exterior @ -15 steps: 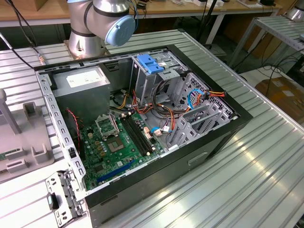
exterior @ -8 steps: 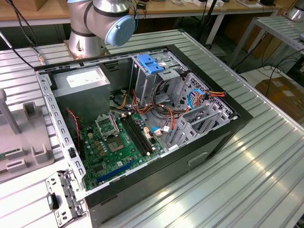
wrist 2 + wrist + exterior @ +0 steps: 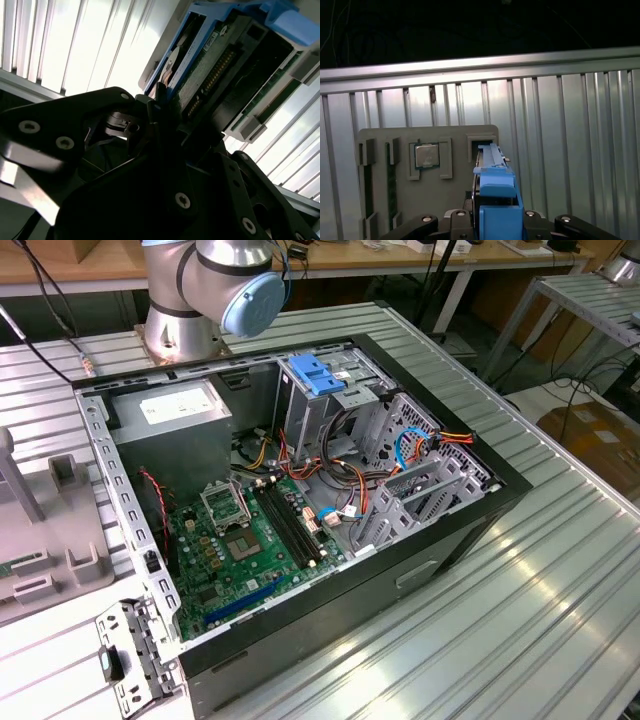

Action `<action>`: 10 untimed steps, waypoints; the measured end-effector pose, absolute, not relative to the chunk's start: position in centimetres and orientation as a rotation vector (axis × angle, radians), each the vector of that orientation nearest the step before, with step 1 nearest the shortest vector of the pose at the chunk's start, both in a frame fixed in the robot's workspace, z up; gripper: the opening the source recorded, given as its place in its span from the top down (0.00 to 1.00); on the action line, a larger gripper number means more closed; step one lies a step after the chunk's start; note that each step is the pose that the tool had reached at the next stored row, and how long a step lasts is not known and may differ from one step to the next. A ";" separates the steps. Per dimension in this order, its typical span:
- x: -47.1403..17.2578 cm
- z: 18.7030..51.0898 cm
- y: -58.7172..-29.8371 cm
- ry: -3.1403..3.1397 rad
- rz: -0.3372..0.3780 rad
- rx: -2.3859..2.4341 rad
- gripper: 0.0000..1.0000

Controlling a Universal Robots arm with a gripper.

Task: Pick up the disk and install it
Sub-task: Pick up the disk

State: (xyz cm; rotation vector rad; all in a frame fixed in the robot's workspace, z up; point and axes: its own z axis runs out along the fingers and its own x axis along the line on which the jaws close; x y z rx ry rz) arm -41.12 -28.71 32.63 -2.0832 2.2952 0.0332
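Blue-framed, the disk (image 3: 495,192) sits clamped in the closed gripper (image 3: 156,107) over a grey tray (image 3: 450,205) holding a chip (image 3: 426,155). The second wrist view shows its connector side, the exterior view the open computer (image 3: 470,530).

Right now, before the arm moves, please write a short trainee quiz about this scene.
1. True or false: the long disk in its light-blue plastic carrier already sits inside the open black computer case.
2. What lies in the square pocket of the grey plastic tray? A) a silver processor chip B) a fan C) a cable
3. Fill the gap: the gripper is nearest to the ____.
Key: 1 false; 2 A; 3 disk.
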 end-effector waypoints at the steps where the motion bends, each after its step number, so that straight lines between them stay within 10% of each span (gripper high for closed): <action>1: -41.1 32.7 -28.7 2.295 0.033 -2.083 0.64; 10: -41.1 33.1 -28.7 2.295 0.033 -2.083 0.64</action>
